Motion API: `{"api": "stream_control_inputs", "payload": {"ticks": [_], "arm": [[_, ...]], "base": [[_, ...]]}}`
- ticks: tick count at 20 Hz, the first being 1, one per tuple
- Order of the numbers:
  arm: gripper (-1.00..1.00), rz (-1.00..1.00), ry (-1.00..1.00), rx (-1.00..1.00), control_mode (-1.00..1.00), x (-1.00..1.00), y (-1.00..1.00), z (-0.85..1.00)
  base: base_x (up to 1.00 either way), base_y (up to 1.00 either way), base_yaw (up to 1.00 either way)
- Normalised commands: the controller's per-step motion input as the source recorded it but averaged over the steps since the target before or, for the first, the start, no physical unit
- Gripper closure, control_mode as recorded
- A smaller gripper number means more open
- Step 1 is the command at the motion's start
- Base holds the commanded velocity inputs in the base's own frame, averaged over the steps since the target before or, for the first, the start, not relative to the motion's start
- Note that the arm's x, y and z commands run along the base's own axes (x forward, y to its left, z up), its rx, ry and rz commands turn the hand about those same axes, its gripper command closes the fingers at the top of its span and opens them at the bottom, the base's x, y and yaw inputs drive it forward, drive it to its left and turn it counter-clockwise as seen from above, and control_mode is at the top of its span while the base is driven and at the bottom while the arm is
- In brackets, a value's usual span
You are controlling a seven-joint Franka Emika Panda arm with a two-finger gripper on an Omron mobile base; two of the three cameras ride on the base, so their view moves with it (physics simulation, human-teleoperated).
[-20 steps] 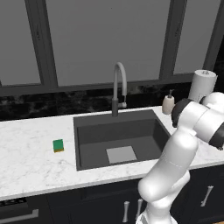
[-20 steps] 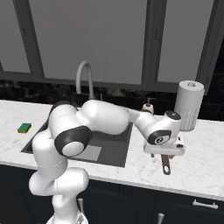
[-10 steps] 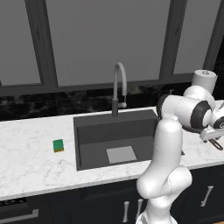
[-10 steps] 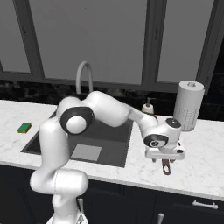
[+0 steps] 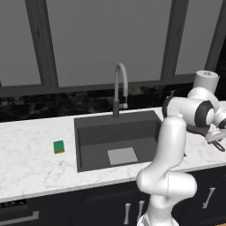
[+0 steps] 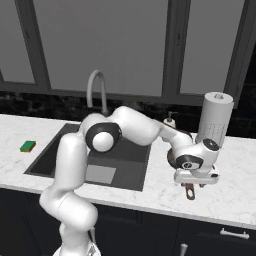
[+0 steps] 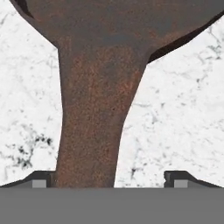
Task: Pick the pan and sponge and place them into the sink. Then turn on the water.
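Note:
The pan's rusty brown handle runs up the hand view into the pan's dark bowl at the top. My gripper is open and straddles the handle, one fingertip close on its left, the other well off to its right. On the marble right of the sink, the hand covers part of the pan, and the handle's end sticks out. The green sponge lies left of the sink. No water runs from the faucet.
A tall paper towel roll stands just behind the hand, and a soap bottle sits by the back wall. The counter's front edge is close below the pan handle.
The arm has stretched out to the right over the counter. The hand has shifted right and settled low over the pan's handle.

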Motion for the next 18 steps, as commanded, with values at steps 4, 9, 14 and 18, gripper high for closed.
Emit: {"api": "stream_control_inputs", "payload": {"ticks": [4,9,14,18], "arm": [[-1.0,0.04,0.0,0.0,-1.0,0.0,0.09,-0.57],[1.0,0.01,0.0,-0.05,-1.0,0.07,0.45,-0.72],[1.0,0.02,0.0,-0.05,-1.0,0.07,0.47,-0.61],[1.0,0.13,-0.01,-0.01,-1.0,-0.23,0.57,0.09]], "base": [[0.0,0.0,0.0],[0.0,0.0,0.0],[0.0,0.0,0.0],[0.0,0.0,0.0]]}}
